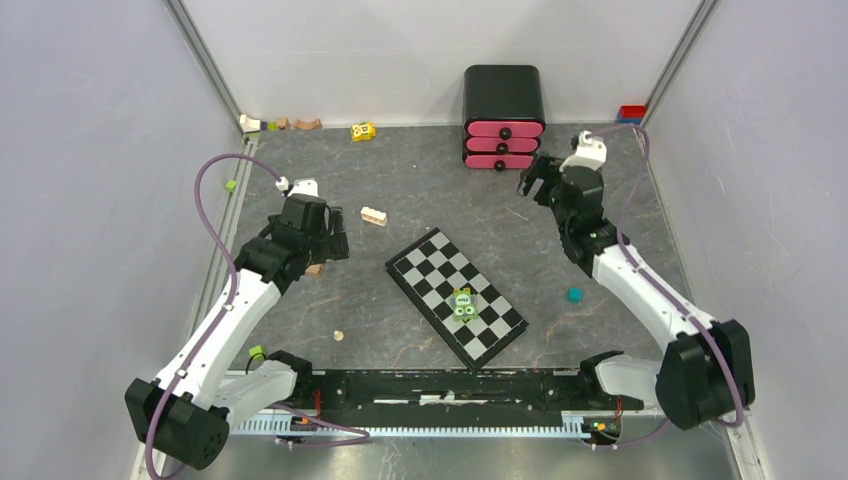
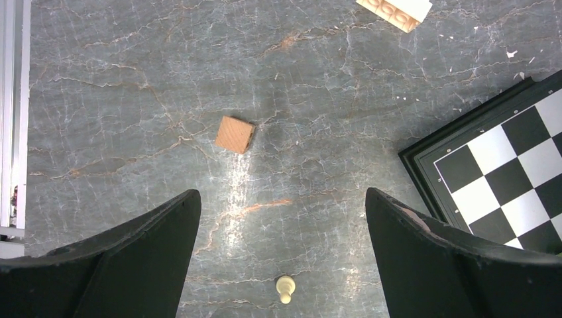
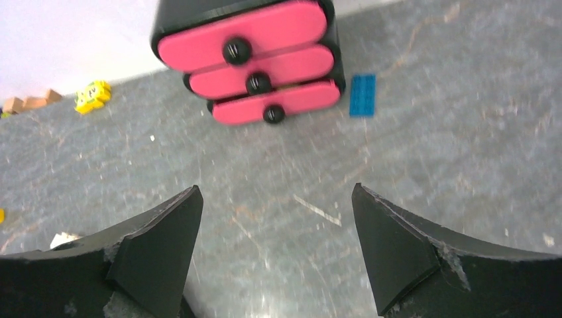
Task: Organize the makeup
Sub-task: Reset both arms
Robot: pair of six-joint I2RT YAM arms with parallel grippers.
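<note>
Makeup isn't visible; drawers at the table's far edge look shut. Left gripper and right gripper gape empty; left could wrongly grab the block.

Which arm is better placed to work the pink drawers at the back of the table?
Right, probably. The right gripper is open just beside the drawer unit, facing it. The left gripper, also open, hangs over a wooden block near the chequered board, much farther off.

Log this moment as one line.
left pincer: open, wood block ahead | right pincer: open, facing drawers | makeup: none in view
</note>
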